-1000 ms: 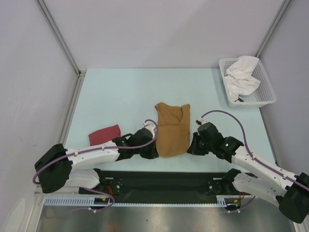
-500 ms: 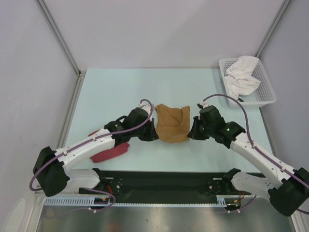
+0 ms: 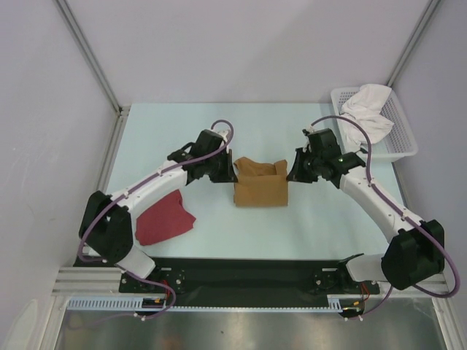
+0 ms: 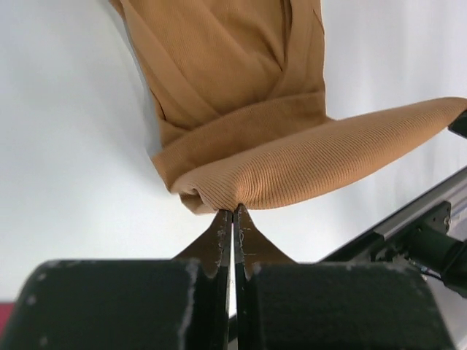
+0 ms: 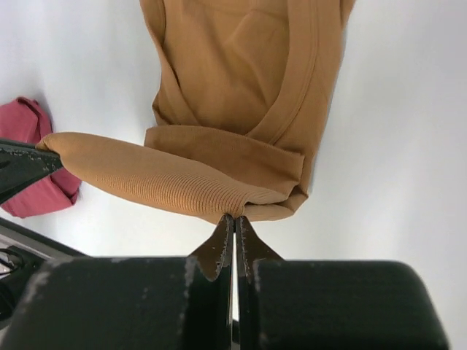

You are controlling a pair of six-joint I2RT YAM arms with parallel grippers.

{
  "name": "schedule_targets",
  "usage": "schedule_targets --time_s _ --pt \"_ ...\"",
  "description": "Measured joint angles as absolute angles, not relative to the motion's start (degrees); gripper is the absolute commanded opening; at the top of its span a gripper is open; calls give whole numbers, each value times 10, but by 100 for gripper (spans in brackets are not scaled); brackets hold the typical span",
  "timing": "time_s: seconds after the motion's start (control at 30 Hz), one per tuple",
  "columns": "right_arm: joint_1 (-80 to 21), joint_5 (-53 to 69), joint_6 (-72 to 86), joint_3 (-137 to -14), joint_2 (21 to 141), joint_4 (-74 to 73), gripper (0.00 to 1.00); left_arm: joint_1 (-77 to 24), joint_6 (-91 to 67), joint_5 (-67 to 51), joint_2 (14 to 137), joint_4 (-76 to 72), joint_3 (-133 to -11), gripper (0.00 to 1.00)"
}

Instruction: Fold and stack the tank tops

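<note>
Tan-brown tank top [image 3: 260, 191] lies mid-counter [image 3: 175, 138], one edge stretched taut above the rest of the cloth. The left claw [image 4: 233, 216] is clamped tight on its left corner and the right claw [image 5: 235, 220] on its right. The dark red tank top [image 3: 165, 219] lies crumpled near left, well apart.

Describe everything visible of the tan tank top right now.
The tan tank top is ribbed knit cloth, lying midway across the table. One edge is raised and stretched taut between the left gripper and the right gripper, each shut on a corner, doubling over the flat lower layer, where the scooped neckline shows.
</note>
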State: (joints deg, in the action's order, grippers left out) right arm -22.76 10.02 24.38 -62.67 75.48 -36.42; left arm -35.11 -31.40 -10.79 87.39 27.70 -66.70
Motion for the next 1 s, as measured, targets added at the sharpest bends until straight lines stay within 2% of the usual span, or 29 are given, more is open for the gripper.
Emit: schedule_targets --time_s 0.87,1.0 --pt "-130 165 230 -815 1045 -304 0 -266 -276 -138 1170 335 -958 1" --pt "-119 166 239 -860 1096 -289 4 -261 -273 -138 1217 340 -1004 7"
